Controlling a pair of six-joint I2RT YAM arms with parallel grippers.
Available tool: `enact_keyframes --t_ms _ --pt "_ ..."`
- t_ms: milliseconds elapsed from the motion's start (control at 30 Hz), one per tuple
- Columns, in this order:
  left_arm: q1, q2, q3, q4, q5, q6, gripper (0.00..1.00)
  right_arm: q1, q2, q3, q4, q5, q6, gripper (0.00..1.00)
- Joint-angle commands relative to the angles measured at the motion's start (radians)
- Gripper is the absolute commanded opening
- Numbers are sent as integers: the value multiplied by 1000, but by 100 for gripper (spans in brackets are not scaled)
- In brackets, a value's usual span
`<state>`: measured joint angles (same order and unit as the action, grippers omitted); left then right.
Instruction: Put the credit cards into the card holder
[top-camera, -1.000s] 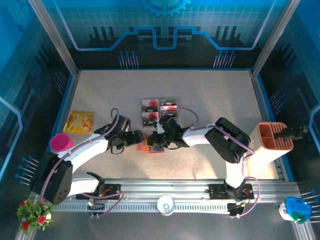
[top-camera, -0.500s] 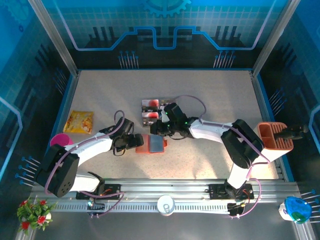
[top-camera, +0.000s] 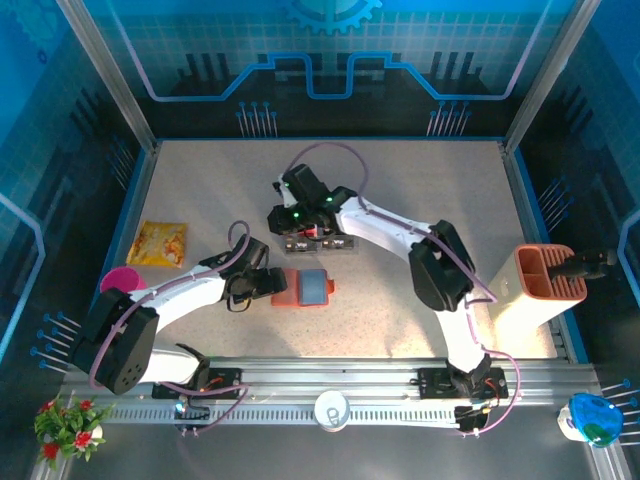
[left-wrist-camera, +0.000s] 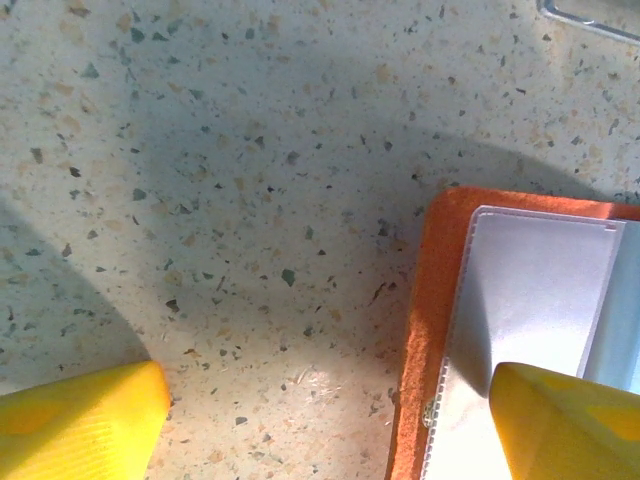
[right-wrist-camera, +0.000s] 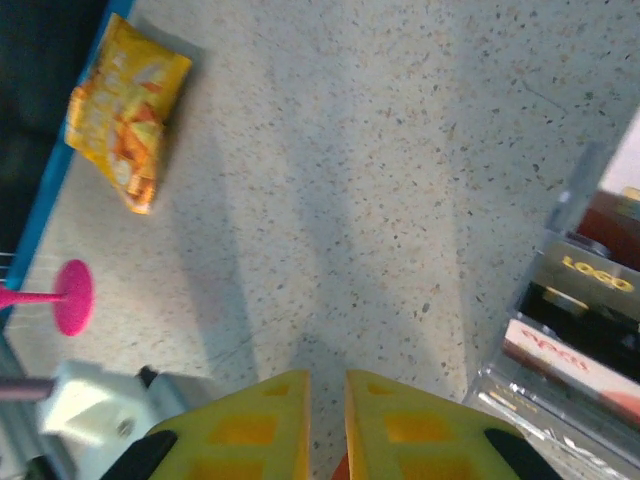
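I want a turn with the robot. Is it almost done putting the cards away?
Not yet. Done: the card holder lies open, the open left gripper at its edge. In hand: the right gripper hovers beside the credit cards, holding none. Left: slotting those cards in.

a speckled beige table (top-camera: 420, 200) fills the frame's middle, blue-edged, with blue printed wall panels (top-camera: 330, 60) across the top and sides.
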<state>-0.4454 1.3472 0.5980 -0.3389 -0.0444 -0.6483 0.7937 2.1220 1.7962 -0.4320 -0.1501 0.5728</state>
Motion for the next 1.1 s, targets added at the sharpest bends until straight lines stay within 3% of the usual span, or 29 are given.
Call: enact_keyframes --t_ms 0,300,500,633,800,1067 --pt "-7 8 -32 8 -14 4 85 25 90 120 -161 81 -68 18" --pt "-10 17 -28 11 -8 9 84 39 243 289 -286 184 -119 18" --pt "-12 24 -24 8 -8 10 84 27 240 268 -358 335 -152 16" --pt "-11 21 -24 5 -9 10 84 -11 182 176 -333 364 -142 16" --pt "-12 14 -21 -4 -13 10 84 -64 93 59 -271 330 -157 16" --pt "-13 1 -15 -17 -23 12 84 -80 -165 -151 -74 87 -243 26"
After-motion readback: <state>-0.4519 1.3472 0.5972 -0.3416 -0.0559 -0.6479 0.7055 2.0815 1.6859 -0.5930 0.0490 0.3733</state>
